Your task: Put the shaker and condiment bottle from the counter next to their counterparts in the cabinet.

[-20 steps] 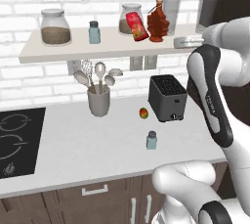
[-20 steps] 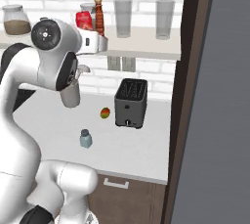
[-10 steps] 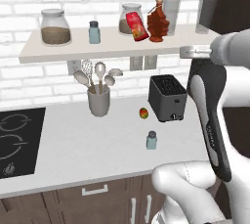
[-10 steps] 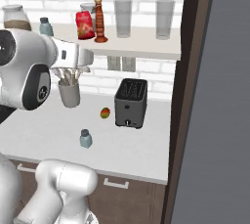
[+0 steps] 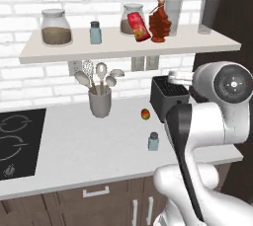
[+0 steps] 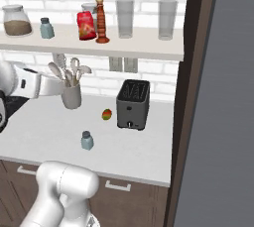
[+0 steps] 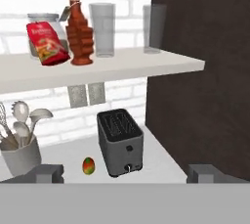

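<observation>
While the gripper (image 7: 125, 174) is hanging empty w/ its fingertips (image 7: 49, 173) spread wide apart, level w/ the toaster (image 7: 120, 142) and looking at the wall, the condiment bottle (image 5: 159, 20) is already standing upright on the cabinet (image 5: 197, 44), just beside the red container (image 5: 139, 26). The shaker (image 5: 153, 141) is sitting on the counter (image 5: 74, 146), near the front edge, in front of the toaster and a small mango-like fruit (image 5: 145, 114), well below and apart from its twin (image 5: 95, 33) up on the shelf. So half the job is looking done, imo. Risks: the shaker is tiny, so wide-open fingers coming down off-centre are prob going to tip it or nudge it toward the edge. The arm's elbow is hanging back from that spot, but swinging down could knock the toaster. On the shelf, the gap btw the twin and the jar (image 5: 55, 27) is tight-ish; a careless placement could topple either.
</observation>
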